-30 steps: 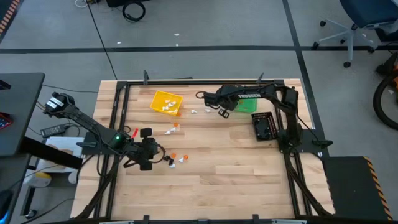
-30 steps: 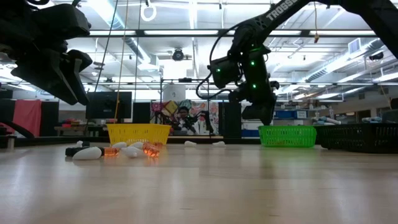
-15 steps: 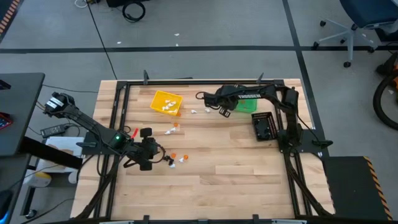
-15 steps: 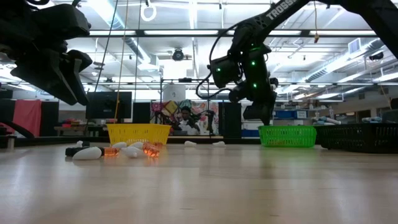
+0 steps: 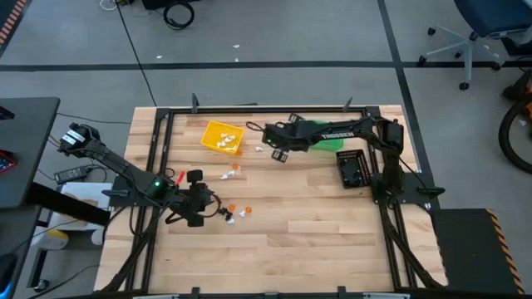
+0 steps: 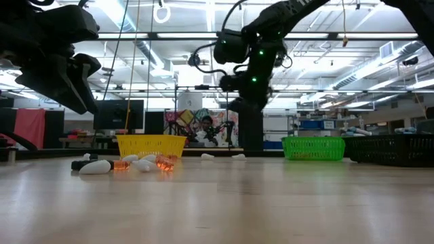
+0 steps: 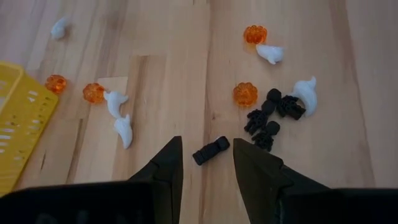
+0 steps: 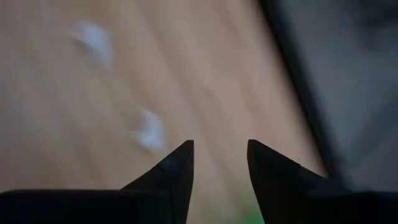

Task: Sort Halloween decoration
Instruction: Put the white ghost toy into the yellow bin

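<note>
A few white ghost trinkets point(image 5: 222, 142) are seen in the yellow mesh bin point(image 5: 211, 130) at eleven o'clock; most tiny plastic trinkets point(image 5: 235, 211) are left unsorted on the wooden table point(image 5: 316, 224). Both the left gripper point(image 7: 204, 163) and the right gripper point(image 8: 219, 160) are held spread, empty.

Two pale trinkets point(image 8: 149, 129) past the right arm's fingers are only blurred smears, the yellow bin point(image 7: 18, 127) is cut off, and the bins' contents stay too small to tell.
</note>
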Tool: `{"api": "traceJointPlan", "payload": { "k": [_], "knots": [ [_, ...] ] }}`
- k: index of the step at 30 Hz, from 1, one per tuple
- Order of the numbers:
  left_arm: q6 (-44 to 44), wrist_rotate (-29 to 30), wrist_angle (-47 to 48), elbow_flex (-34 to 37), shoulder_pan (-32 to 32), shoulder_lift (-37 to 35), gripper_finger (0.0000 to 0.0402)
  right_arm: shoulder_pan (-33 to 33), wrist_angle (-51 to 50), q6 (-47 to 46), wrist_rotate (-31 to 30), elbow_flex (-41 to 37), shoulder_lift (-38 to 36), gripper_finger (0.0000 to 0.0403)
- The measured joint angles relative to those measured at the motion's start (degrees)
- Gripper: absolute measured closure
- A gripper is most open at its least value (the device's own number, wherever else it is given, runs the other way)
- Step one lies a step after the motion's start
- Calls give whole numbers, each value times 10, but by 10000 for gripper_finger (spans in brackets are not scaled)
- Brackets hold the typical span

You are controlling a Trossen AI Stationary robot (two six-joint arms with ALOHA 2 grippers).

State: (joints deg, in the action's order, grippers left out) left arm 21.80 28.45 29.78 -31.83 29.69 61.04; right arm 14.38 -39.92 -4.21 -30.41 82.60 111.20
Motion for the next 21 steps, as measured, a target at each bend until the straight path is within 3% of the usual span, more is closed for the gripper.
{"api": "traceJointPlan", "payload": {
  "k": [5, 12, 21],
  "knots": [
    [13, -1, 0, 0, 0, 0, 285, 24, 65, 18, 141, -15, 1, 249],
    [15, -2, 1, 0, 0, 0, 285, 66, 132, 17, 250, -63, 2, 249],
    [4, -2, 0, 0, -3, 0, 285, 74, 213, 19, 260, -118, 2, 249]
  ]
}}
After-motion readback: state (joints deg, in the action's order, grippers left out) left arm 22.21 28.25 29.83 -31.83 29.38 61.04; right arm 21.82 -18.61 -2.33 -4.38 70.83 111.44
